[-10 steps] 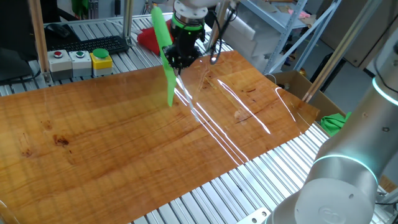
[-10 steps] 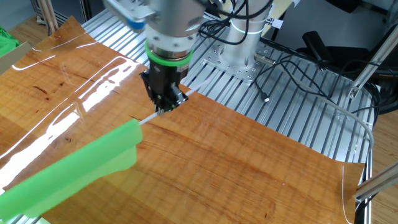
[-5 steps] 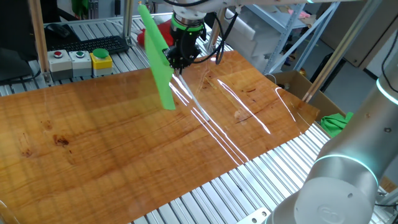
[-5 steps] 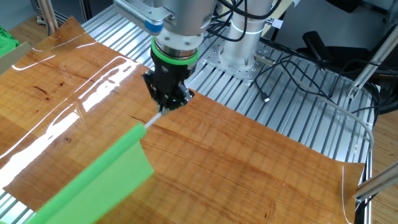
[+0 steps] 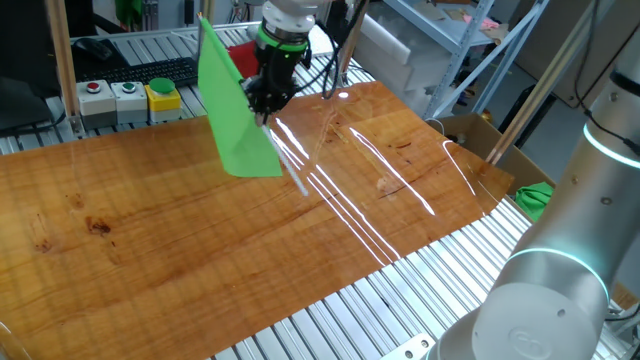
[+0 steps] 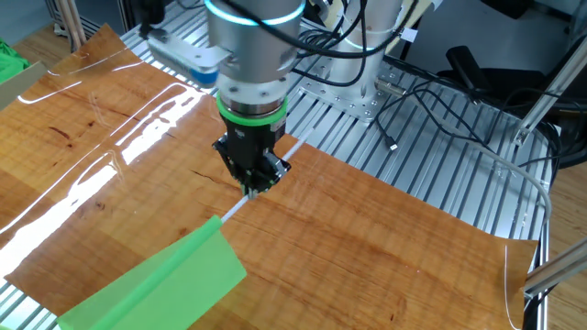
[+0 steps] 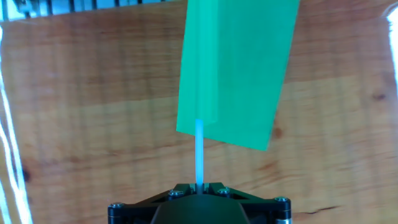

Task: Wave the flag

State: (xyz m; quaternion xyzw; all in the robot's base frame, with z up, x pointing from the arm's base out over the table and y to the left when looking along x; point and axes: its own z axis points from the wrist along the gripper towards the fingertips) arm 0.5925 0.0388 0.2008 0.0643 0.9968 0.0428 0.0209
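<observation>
The gripper (image 6: 253, 183) is closed on the thin pale stick of the flag (image 6: 165, 284), holding it above the wooden tabletop (image 6: 367, 247); in the other fixed view the stick emerges from between the fingertips and slopes down toward the near table edge, where the bright green cloth spreads out; the cloth runs off the lower edge of that view.

In one fixed view the gripper (image 5: 262, 97) sits over the far edge of the tabletop (image 5: 200, 230); the flag (image 5: 232, 115) appears as a flat green sheet beside the gripper, on its left in the picture, its lower corner over the wood; whether the cloth touches the wood cannot be determined.

In the hand view the stick rises straight from the gripper (image 7: 199, 186) at the bottom of the frame; the flag (image 7: 233, 68) cloth fills the upper centre, with the wood grain of the tabletop (image 7: 81, 118) behind it.

Behind the table in one fixed view: three button boxes, the yellow one with a green button; a black keyboard (image 5: 160, 70); a red cloth bundle (image 5: 242, 57) partly hidden by the flag; at the right edge, a small green cloth lump (image 5: 537, 195) beside a cardboard box (image 5: 470, 135); the robot's grey base (image 5: 550, 290) occupies the lower right corner.
</observation>
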